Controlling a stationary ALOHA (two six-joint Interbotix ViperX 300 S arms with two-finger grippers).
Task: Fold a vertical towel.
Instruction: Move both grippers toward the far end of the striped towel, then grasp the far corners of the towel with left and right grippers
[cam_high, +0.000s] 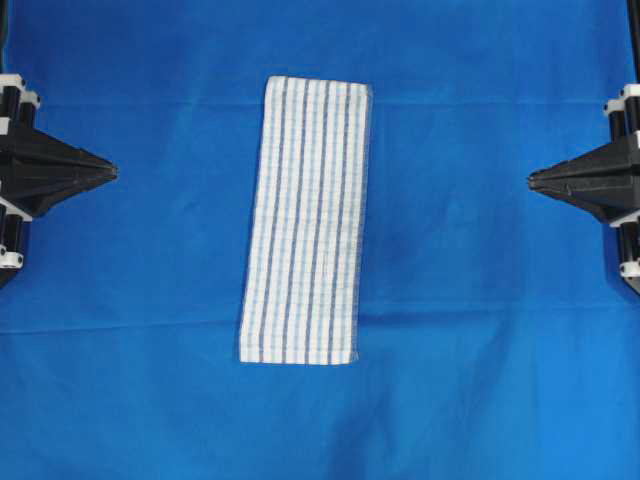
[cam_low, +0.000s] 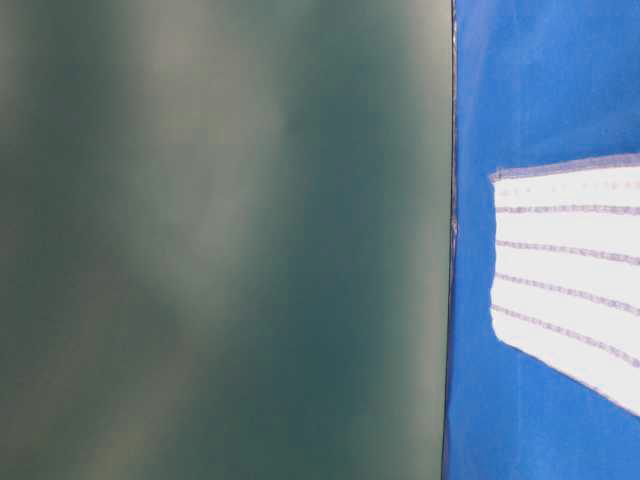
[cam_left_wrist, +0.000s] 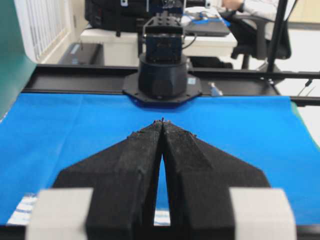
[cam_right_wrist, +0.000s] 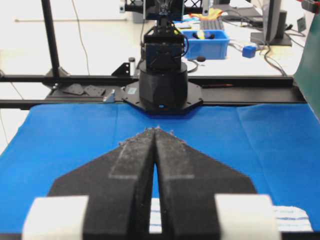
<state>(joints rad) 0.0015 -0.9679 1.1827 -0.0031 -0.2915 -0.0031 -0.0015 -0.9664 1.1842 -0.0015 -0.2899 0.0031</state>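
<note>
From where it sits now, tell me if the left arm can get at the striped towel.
Probably yes: only bare blue cloth lies between the shut left gripper and the towel.

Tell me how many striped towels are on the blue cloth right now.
1. The towel lies flat and lengthwise in the middle of the blue cloth, between the two grippers. No other towel shows in any view.

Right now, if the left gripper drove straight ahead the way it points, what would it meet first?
Probably nothing nearby: the shut left gripper points level above the towel, toward the right gripper; it is well above the table.
</note>
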